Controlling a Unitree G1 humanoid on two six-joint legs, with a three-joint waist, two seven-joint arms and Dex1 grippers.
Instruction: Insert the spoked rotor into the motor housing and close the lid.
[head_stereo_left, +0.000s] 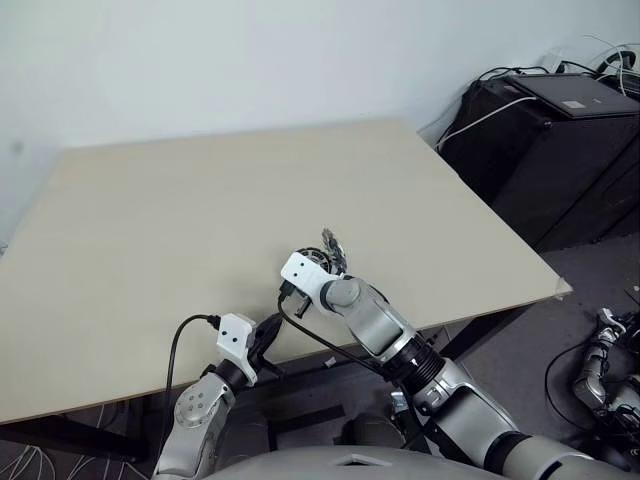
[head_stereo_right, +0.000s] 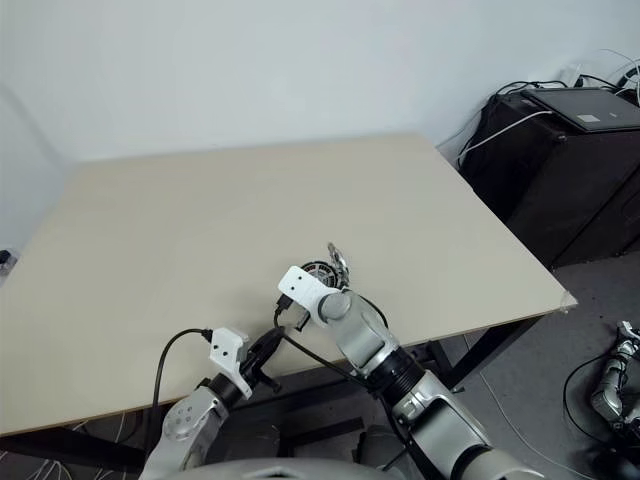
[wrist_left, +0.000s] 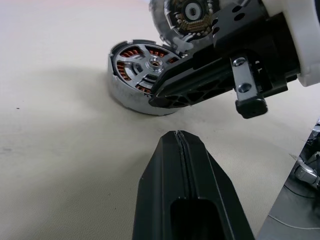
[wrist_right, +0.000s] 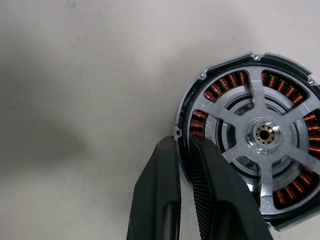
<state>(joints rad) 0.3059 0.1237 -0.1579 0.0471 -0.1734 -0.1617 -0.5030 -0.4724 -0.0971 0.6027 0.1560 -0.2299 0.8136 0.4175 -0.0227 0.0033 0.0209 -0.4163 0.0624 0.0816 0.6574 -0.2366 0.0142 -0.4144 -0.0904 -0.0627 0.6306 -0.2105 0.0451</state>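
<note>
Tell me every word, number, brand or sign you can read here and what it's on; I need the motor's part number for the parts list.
None can be read.
The motor housing and the spoked rotor seated in it show bare metal and copper windings, no marking.
The right gripper and left gripper carry no lettering.
The black cabinet shows no legible label.

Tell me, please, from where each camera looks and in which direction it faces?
Head eyes: on the head, facing forward and down at the table; both arms show, left gripper and right gripper.
Left wrist: faces along its shut fingers at the motor housing; the right gripper crosses it.
Right wrist: faces down at the spoked rotor in the housing; its fingers pinch the rim.
Shared: both wrist views show the housing.
</note>
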